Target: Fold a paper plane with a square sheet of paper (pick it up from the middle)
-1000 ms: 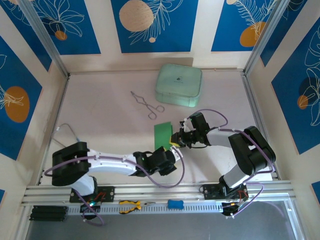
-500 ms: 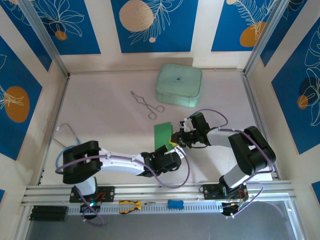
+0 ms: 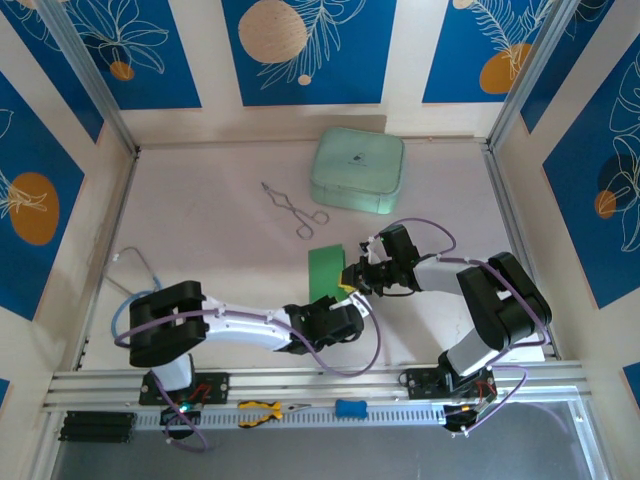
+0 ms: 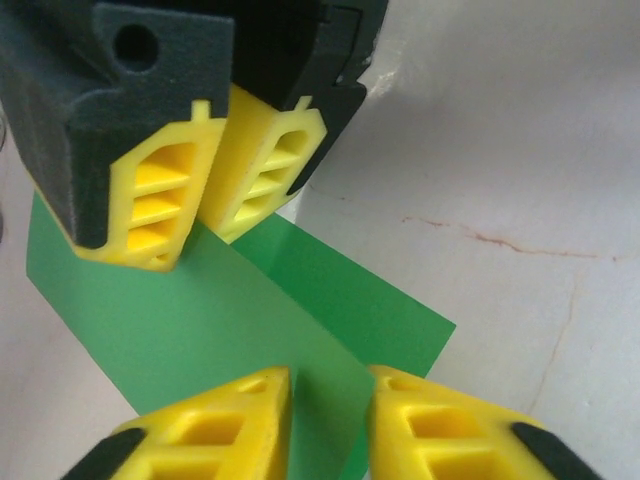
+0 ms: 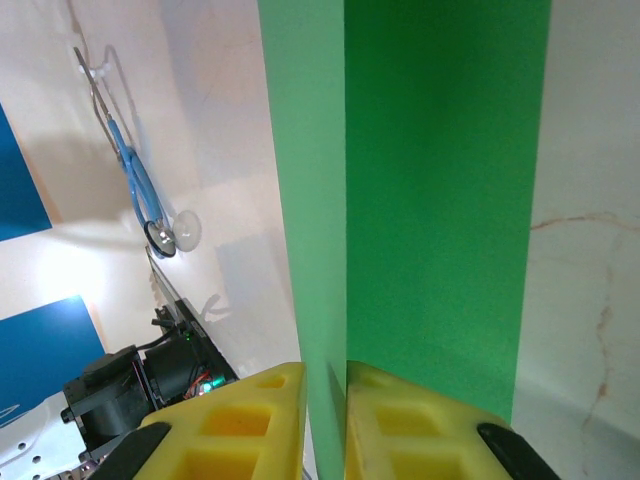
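The paper (image 3: 325,270) is looking light, floppy and easily creased. The right fingers (image 5: 250,425) are part open around its raised middle fold, and the left fingers (image 4: 225,425) are straddling its near edge, grip unclear.

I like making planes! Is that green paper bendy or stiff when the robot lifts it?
Probably bendy: the green paper stands folded up along a crease where the right gripper straddles it. Likely very light too, since it looks thin, so a nudge might slide it.
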Tool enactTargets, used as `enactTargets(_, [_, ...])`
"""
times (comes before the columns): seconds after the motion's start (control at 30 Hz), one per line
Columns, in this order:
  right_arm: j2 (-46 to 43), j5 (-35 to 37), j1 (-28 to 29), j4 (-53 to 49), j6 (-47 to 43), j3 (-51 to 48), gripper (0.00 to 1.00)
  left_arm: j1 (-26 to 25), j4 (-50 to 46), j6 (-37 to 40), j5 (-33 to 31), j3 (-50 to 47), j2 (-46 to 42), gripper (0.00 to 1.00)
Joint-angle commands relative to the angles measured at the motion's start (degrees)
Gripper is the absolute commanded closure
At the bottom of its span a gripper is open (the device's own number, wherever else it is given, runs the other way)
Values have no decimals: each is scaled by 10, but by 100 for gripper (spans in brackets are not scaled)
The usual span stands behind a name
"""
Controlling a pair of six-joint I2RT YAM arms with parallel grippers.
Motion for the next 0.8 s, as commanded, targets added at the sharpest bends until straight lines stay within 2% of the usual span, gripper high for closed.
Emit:
enactTargets(0.0, [-10, -8, -4, -14, -8, 5, 81, -3, 1, -12, -7, -3, -15, 81])
enactTargets(0.17, [-21, 7, -7, -21, -7, 0, 81, 1, 5, -29, 9, -9, -25, 94])
enactTargets(0.3, [-56, 51, -16, -51, -2, -11, 79, 17, 9, -58, 46, -16, -42, 100])
enactTargets(0.33, [-67, 62, -20, -59, 1, -15, 77, 25, 12, -71, 66, -21, -48, 100])
enactTargets(0.57, [-182, 116, -56, -122, 14, -45, 66, 123, 103, -174, 319, -77, -98, 100])
enactTargets(0.63, [-212, 120, -59, -140, 14, -50, 65, 144, 125, -197, 364, -89, -105, 100])
enactTargets(0.77, [-223, 90, -44, -129, 34, -65, 69, 167, 155, -227, 408, -102, -109, 100])
